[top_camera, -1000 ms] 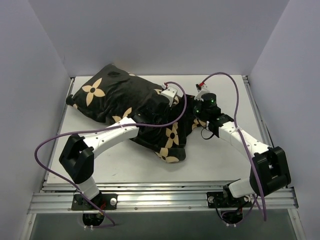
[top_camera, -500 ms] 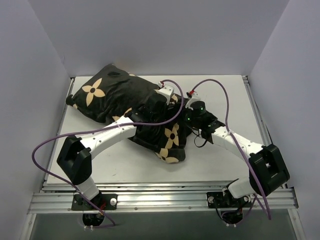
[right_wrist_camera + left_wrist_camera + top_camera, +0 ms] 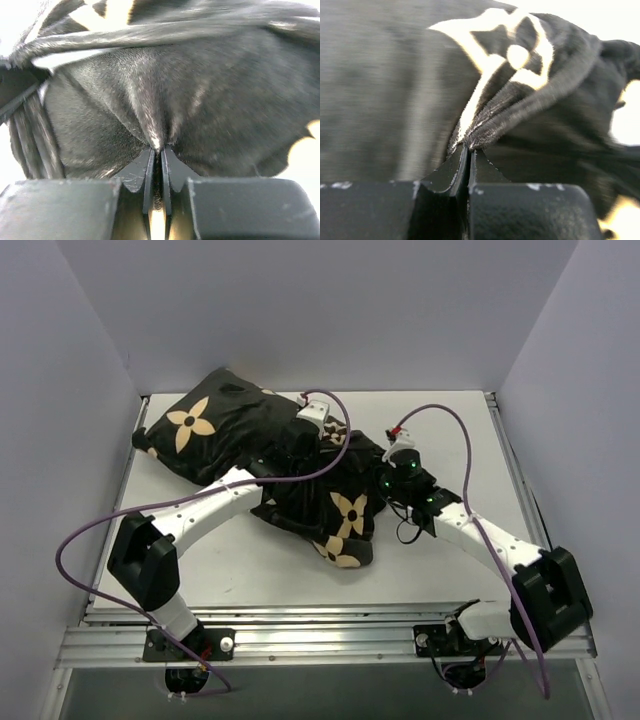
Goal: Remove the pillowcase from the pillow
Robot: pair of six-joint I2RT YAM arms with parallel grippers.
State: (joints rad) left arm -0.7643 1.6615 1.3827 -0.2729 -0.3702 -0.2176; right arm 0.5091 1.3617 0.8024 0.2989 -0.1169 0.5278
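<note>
The black pillowcase (image 3: 230, 430) with tan flower motifs lies bunched across the back left and middle of the table. The white pillow is hidden inside it. My left gripper (image 3: 300, 445) reaches over the middle of the fabric and is shut on a fold of pillowcase (image 3: 495, 107); the cloth rises pinched from its fingertips (image 3: 461, 152). My right gripper (image 3: 380, 483) presses into the pillowcase's right edge and is shut on a tuft of black fabric (image 3: 200, 100), pulled into a peak between its fingertips (image 3: 170, 155).
The white table (image 3: 450, 440) has grey walls close on the left, back and right. A metal rail (image 3: 320, 640) runs along the near edge by both arm bases. Purple cables (image 3: 90, 525) loop off both arms.
The right gripper lowered onto the pillowcase edge and closed on the fabric. The left gripper, still shut on the cloth, shifted left and back, dragging the fabric with it.
</note>
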